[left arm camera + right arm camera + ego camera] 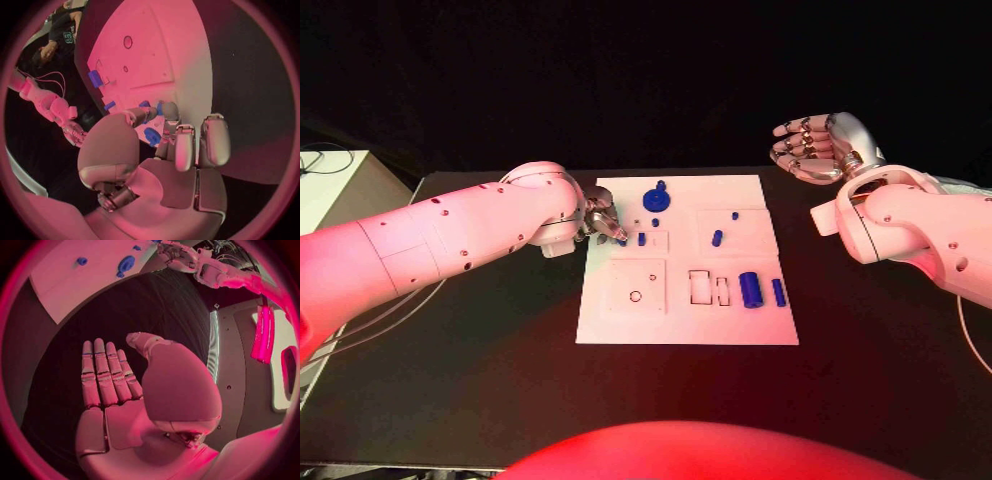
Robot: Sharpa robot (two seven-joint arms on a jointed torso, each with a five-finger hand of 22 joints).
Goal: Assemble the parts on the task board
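Observation:
The white task board [689,330] lies in the middle of the black table. On it are a round blue part [658,198], small blue pegs [642,239] [718,238] and a thick blue cylinder [751,289] beside a thinner one [777,291]. My left hand [600,222] reaches over the board's left edge, fingertips down near the small pegs. In the left wrist view the thumb and a fingertip [169,111] come close together at a small blue piece [160,107]; I cannot tell whether they pinch it. My right hand [812,148] hangs beyond the board's far right corner, holding nothing, its fingers [103,372] partly curled.
The board has a round hole [635,296] and rectangular slots [700,287] in its near half. Bare black table surrounds the board. A pale box [329,185] stands off the table's far left.

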